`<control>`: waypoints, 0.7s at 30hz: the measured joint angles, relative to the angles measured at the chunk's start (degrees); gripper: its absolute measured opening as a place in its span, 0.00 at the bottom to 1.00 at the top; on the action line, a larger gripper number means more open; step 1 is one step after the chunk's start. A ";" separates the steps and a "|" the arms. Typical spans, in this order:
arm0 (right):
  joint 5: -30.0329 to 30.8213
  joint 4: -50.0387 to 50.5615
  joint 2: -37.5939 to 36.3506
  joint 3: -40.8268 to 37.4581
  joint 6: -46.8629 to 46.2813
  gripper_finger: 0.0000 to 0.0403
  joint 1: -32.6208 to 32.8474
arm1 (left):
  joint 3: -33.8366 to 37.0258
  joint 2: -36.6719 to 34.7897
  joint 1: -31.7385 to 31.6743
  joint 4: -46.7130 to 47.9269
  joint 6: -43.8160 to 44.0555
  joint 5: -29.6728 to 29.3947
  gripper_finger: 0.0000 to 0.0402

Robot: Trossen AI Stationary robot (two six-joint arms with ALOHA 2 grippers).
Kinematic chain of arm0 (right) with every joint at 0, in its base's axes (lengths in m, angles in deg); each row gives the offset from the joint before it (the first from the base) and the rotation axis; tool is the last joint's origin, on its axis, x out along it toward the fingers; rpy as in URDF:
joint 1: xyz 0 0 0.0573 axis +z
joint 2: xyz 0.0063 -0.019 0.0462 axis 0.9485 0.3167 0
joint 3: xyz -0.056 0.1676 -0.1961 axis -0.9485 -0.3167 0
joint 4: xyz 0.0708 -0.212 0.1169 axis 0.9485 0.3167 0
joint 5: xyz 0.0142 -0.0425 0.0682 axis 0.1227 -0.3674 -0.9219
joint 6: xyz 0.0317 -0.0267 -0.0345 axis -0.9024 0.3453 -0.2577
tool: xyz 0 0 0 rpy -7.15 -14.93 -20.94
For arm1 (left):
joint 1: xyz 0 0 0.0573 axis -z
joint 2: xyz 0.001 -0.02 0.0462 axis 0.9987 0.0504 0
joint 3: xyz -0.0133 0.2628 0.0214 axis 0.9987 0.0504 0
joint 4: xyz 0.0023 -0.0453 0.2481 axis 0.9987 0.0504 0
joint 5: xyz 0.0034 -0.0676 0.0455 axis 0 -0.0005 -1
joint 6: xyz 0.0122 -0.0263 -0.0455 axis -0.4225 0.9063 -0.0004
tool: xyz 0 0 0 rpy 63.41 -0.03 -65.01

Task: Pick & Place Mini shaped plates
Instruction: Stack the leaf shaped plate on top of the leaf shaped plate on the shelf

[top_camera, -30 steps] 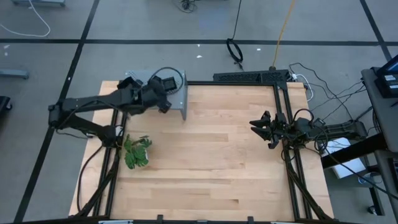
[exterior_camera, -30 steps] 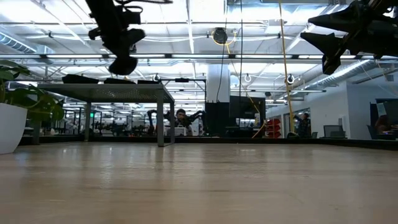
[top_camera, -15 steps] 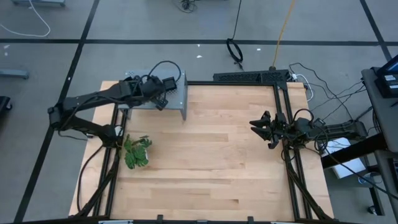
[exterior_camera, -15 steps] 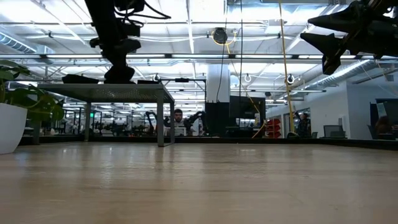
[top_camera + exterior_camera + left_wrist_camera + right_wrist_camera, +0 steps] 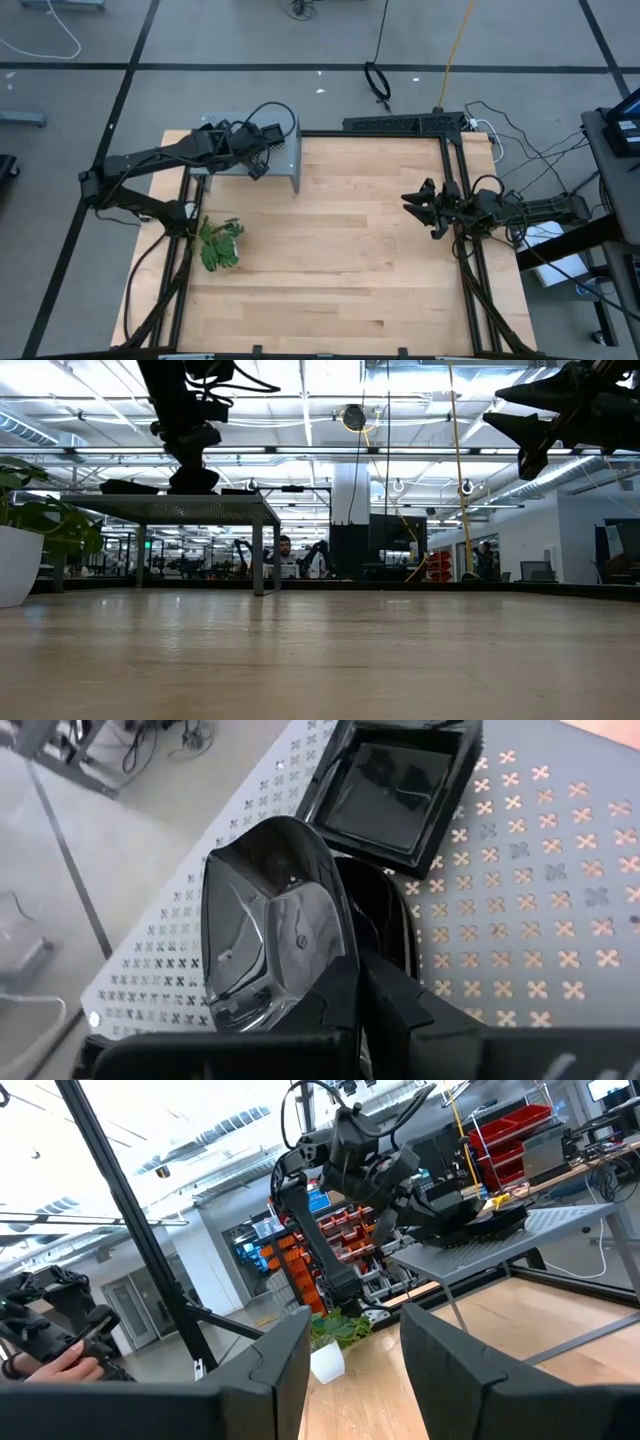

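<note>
My left gripper (image 5: 256,160) (image 5: 194,478) is low over the grey perforated shelf (image 5: 285,152) (image 5: 560,890) at the table's far left corner, shut on a glossy black angular mini plate (image 5: 270,935). A square black plate (image 5: 392,792) rests flat on the shelf just beyond it. More dark plates (image 5: 130,487) lie along the shelf top (image 5: 170,500) in the low view. My right gripper (image 5: 418,205) (image 5: 355,1380) hovers open and high near the table's right edge, far from the shelf. My left gripper holds the angular plate by its rim nearest the wrist (image 5: 335,995), coming down on it from above. Both dark fingers show, closed together at the rim. The plate sits tilted, close over the shelf; whether it touches the shelf, I cannot tell.
A green plant (image 5: 220,243) in a white pot (image 5: 18,565) stands near the table's left edge, nearer than the shelf. The wooden table (image 5: 370,270) stretches bare between the arms. Black frame rails (image 5: 455,160) run along the far and right edges.
My left gripper has come down from above the shelf to its top, moving a little toward the far edge with the plate still in its hold. Most of the drop came in the first half second; since then it has barely moved.
</note>
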 joint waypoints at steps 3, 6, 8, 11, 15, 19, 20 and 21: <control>0.02 0.02 0.00 0.02 0.00 0.36 -0.01 | 0.00 -0.03 0.15 0.02 -3.35 0.80 0.04; 0.01 0.02 0.00 0.01 0.00 0.36 -0.02 | 0.00 -0.03 0.19 0.46 -5.85 1.44 0.05; 0.02 0.04 0.00 0.00 0.00 0.36 0.00 | 0.00 -0.03 0.15 0.48 -6.05 1.44 0.05; 0.02 0.02 0.00 0.02 0.00 0.36 0.00 | 0.00 -0.03 0.15 0.86 -7.84 1.46 0.04; 0.00 0.03 0.00 0.00 0.00 0.36 0.00 | 0.00 -0.03 0.15 1.76 -11.71 1.69 0.03; 0.00 0.02 0.00 0.00 0.00 0.36 0.00 | 0.00 -0.03 0.15 2.61 -12.91 2.96 0.05; 0.00 0.02 0.00 0.00 0.00 0.36 0.00 | 0.00 -0.03 0.15 2.72 -12.72 2.97 0.06; 0.00 0.04 0.00 0.02 0.00 0.36 0.00 | 0.00 -0.03 0.15 2.87 -12.39 3.00 0.06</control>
